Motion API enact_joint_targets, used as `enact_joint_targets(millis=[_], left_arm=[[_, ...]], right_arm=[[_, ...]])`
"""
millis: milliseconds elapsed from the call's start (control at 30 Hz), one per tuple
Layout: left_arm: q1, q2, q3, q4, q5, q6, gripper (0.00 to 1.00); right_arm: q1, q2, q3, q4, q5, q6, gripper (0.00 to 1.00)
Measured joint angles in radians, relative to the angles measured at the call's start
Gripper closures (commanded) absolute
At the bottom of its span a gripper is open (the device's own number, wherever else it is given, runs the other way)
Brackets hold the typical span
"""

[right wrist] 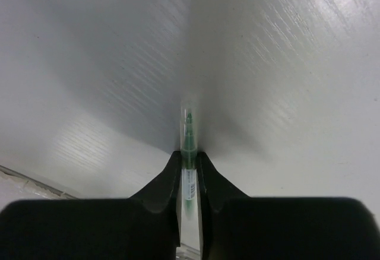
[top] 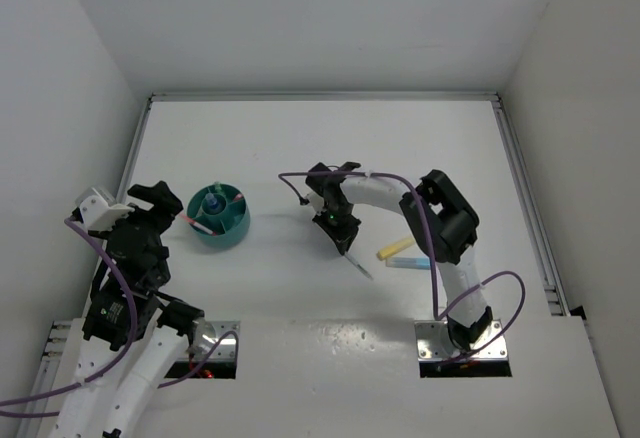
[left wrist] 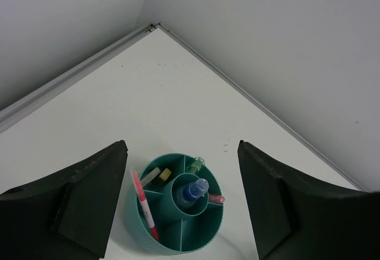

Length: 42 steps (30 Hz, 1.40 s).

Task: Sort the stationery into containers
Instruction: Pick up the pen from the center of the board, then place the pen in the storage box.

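The round teal organiser (top: 236, 228) stands left of centre; the left wrist view shows its dividers (left wrist: 138, 219). It holds a clear blue-capped bottle (left wrist: 193, 191) in the middle, a red pen (left wrist: 144, 203), a yellow piece (left wrist: 164, 174), a green marker (left wrist: 196, 164) and a pink marker (left wrist: 216, 199). My left gripper (top: 168, 223) is open and empty, raised just left of the organiser, whose top shows between its fingers (left wrist: 95, 195). My right gripper (top: 342, 233) is shut on a thin green pen (right wrist: 189, 130), which lies flat on the table. A yellow marker (top: 395, 249) and a blue marker (top: 408, 262) lie right of it.
White walls close in the table on the left, back and right. A metal rail (top: 530, 208) runs along the right edge and another (left wrist: 71, 73) along the left. The arm bases (top: 462, 346) sit at the near edge.
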Motion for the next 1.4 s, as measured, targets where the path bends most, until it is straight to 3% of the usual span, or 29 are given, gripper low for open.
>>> enact_joint_targets(millis=[300, 400, 533, 667, 900, 1033, 1200, 1400], left_arm=[[0.0, 0.0, 0.0, 0.0, 0.0, 0.0, 0.19], [0.0, 0.0, 0.0, 0.0, 0.0, 0.0, 0.19], [0.0, 0.0, 0.0, 0.0, 0.0, 0.0, 0.19], [0.0, 0.0, 0.0, 0.0, 0.001, 0.0, 0.19], [0.0, 0.0, 0.0, 0.0, -0.005, 0.0, 0.19], [0.0, -0.003, 0.0, 0.001, -0.017, 0.0, 0.19], [0.0, -0.015, 0.0, 0.001, -0.032, 0.0, 0.19], [0.0, -0.019, 0.0, 0.0, -0.034, 0.001, 0.19]], right_arm=[[0.011, 0.0, -0.001, 0.001, 0.035, 0.011, 0.86], [0.017, 0.0, 0.0, 0.002, 0.048, 0.006, 1.0], [0.015, 0.001, 0.013, -0.007, 0.021, -0.027, 1.0], [0.008, 0.004, 0.129, 0.002, -0.117, -0.126, 1.0], [0.048, -0.13, 0.381, 0.301, -0.359, -0.283, 1.0], [0.08, -0.122, 0.492, 0.483, -0.541, -0.31, 1.0], [0.111, 0.003, 0.536, 0.692, -0.794, -0.258, 1.0], [0.137, 0.187, 0.542, 0.934, -0.856, -0.105, 1.0]])
